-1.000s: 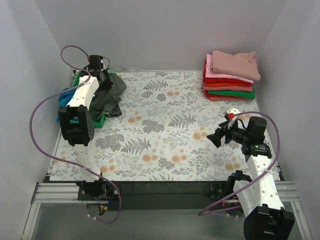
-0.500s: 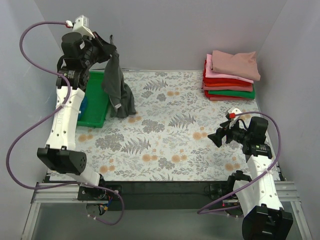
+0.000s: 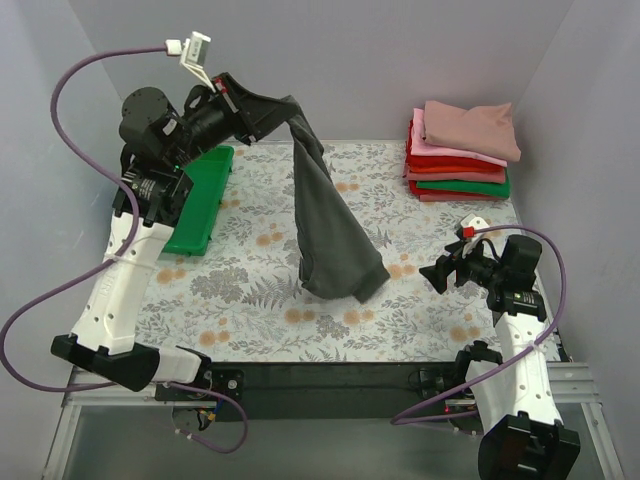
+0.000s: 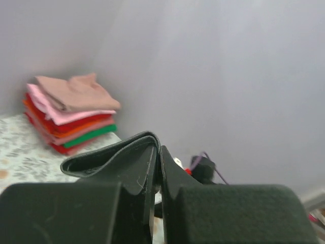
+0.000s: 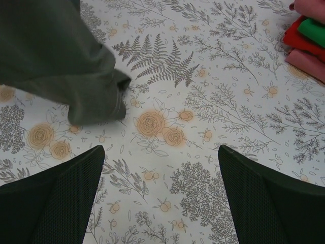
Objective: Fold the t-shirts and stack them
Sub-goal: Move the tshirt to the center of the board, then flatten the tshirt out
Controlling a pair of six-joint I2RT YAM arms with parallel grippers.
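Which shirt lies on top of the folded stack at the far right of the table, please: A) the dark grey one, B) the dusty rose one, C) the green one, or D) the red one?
B: the dusty rose shirt tops the stack, while the dark grey shirt hangs from the left gripper.

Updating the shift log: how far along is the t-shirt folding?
Done: a folded stack in the far right corner. In hand: the left gripper, jaws shut, holds the charcoal t-shirt, its lower end above the table. Left: fold it and add it to the stack; the right gripper is open.
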